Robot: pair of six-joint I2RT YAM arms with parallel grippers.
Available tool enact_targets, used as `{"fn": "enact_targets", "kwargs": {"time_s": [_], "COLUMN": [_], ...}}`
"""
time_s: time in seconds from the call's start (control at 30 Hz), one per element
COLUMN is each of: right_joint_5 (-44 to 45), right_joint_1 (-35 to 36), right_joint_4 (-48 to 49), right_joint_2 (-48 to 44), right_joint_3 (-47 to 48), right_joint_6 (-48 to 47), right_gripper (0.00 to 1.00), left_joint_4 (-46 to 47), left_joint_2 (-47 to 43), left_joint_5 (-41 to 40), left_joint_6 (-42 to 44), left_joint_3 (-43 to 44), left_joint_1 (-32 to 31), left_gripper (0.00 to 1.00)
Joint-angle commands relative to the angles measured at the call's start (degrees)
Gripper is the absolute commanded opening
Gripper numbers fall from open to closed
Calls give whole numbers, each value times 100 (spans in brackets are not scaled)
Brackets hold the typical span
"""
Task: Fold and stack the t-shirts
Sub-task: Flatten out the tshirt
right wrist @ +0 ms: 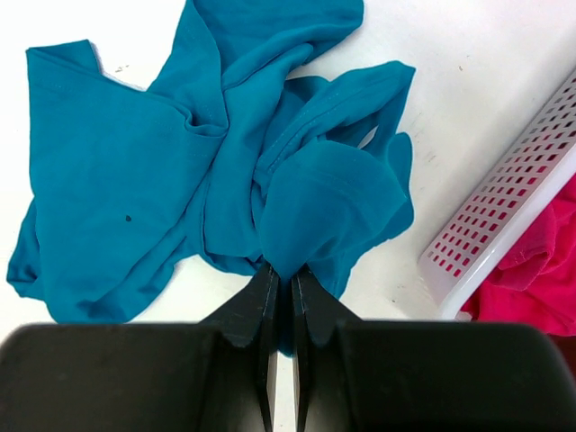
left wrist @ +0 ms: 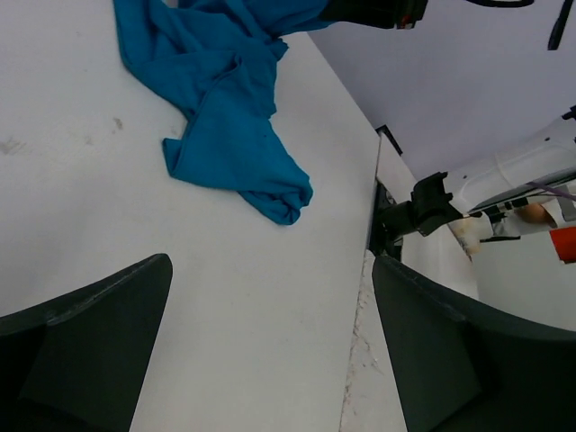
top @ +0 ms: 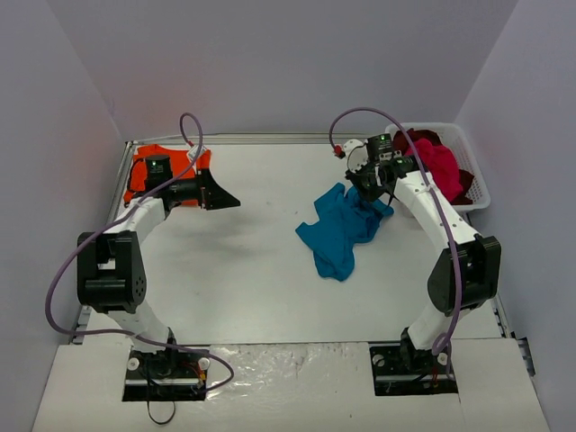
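Nearest to me, the teal-blue t-shirt (top: 340,229) is lying crumpled on the table (top: 252,288), left of the white basket (top: 477,184) and a little nearer my bases than it. The shirt's lower end is trailing toward me and its upper end is bunching up by the basket's near-left corner.

There my right gripper (right wrist: 281,274) is pinching a raised fold of that teal-blue t-shirt (right wrist: 135,180), the two fingers pressing together on the cloth, just beside the basket (right wrist: 504,207) wall.

My left gripper (top: 220,200) is hovering well apart from the basket, across the table on the left side, its jaws spreading wide and holding nothing. It is pointing toward the teal-blue t-shirt (left wrist: 225,135).

Farther back, the magenta-pink t-shirt (top: 441,162) is lying heaped inside the basket, and the dark red t-shirt (top: 416,138) is sitting in there behind it. The orange t-shirt (top: 137,171) is lying in the far-left corner, level with the basket across the table, partly under my left arm.
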Motion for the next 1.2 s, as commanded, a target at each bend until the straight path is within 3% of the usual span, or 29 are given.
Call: {"fn": "enact_targets", "kwargs": {"time_s": [0.0, 0.57, 0.93, 1.17], "right_joint_5": [-122, -202, -237, -254], "right_joint_1": [5, -57, -101, -118], "right_joint_4": [6, 76, 129, 147], "right_joint_2": [-230, -388, -440, -432], "right_joint_3": [-37, -275, -398, -424], "right_joint_6": [27, 18, 0, 0], "right_gripper": [0, 0, 0, 0], "left_joint_4": [2000, 2413, 4653, 5261], "left_joint_2": [-481, -402, -508, -1289], "left_joint_5": [1512, 1486, 1380, 1223], "left_joint_6": [-1457, -1703, -2906, -2521], "left_joint_3": [-47, -153, -558, -979], "left_joint_1": [-343, -352, -299, -299], "left_gripper": [94, 96, 94, 94]}}
